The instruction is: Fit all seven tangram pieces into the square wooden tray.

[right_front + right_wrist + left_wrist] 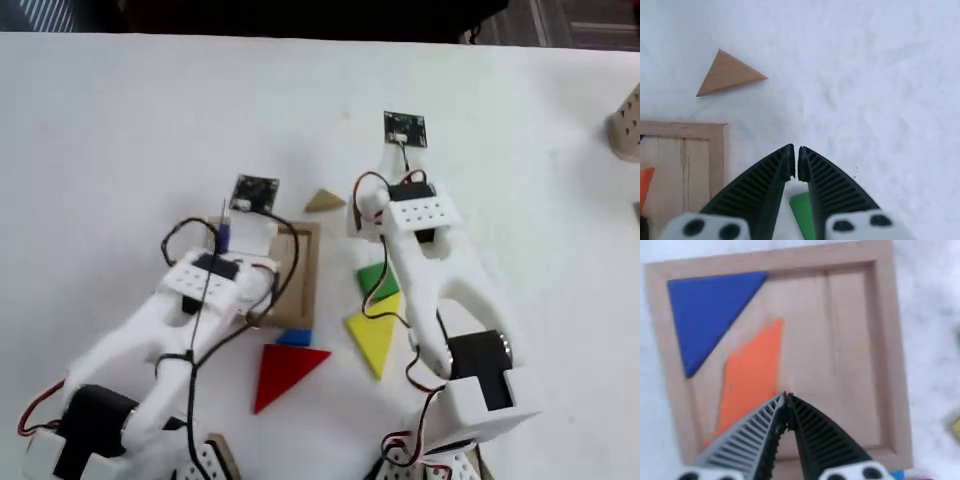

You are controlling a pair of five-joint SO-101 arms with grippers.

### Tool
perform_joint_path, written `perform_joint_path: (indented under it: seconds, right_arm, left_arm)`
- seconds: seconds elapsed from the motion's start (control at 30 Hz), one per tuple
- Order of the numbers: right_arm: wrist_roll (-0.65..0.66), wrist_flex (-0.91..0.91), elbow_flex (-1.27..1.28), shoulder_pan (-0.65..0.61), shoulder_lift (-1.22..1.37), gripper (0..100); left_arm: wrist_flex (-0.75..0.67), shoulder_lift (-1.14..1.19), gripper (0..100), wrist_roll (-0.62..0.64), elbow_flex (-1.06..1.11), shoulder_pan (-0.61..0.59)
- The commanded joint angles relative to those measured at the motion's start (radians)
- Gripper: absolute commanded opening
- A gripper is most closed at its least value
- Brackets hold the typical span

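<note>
Your left gripper (786, 402) has its jaws pinched shut with nothing between them. The tips hang over the floor of the tray (775, 260), right at the long edge of the orange parallelogram (750, 380). Can't tell whether they touch the wood.

Your right gripper (795, 162) is also closed tight and empty. It sits over the white table (880, 75), outside the tray's corner rim, with the green piece (802, 210) just under the jaws.

You've got two pieces in the tray:
- The big blue triangle (710, 310) is tucked into one corner, both short sides against the rim.
- The orange parallelogram lies flat along its long side, with a thin strip of bare wood between them.

Five pieces are out on the table. In the high view, clock read off the tray centre:
- tan triangle (324, 201): 1 o'clock, apart from the rim
- green piece: 3 o'clock, near the rim, partly under the right arm (440, 270)
- yellow triangle (375, 335): 4 o'clock, touching the green piece
- small blue piece (295, 337): 6 o'clock, just beside the rim
- red triangle (285, 372): 6 o'clock, beyond the small blue piece and close against it; contact unclear

The left arm (200, 290) comes in over the tray from 8 o'clock.

A pegged wooden block (625, 125) sits far out at 2 o'clock, at the table's edge and well apart from everything else.
</note>
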Motion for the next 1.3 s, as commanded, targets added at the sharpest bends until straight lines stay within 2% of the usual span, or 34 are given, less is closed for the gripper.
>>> perform_joint_path:
  seconds: [0.0, 0.27, 0.57, 0.77, 0.87, 1.0, 1.27]
  right_arm:
    - [0.012, -0.019, -0.014, -0.005, -0.012, 2.1]
    - [0.012, -0.019, -0.014, -0.005, -0.010, 2.1]
    - [0.012, -0.019, -0.014, -0.005, -0.008, 2.1]
    - [0.012, -0.019, -0.014, -0.007, -0.010, 2.1]
    - [0.012, -0.018, -0.012, -0.007, -0.008, 2.1]
    - [0.012, -0.016, -0.012, -0.007, -0.005, 2.1]
    - [0.012, -0.015, -0.008, -0.007, -0.002, 2.1]
  left_arm:
    - [0.025, -0.053, 2, -0.011, -0.002, -0.061]
    - [0.025, -0.056, 2, -0.011, -0.005, -0.156]
    - [0.025, -0.064, 2, -0.011, -0.005, -0.147]
    - [0.012, -0.255, 2, -0.011, 0.061, -0.056]
    - [-0.075, -0.320, 2, -0.011, 0.114, -0.067]
    - [-0.166, -0.254, 2, -0.043, 0.127, -0.079]
    - [-0.163, 0.007, 2, -0.074, -0.031, -0.150]
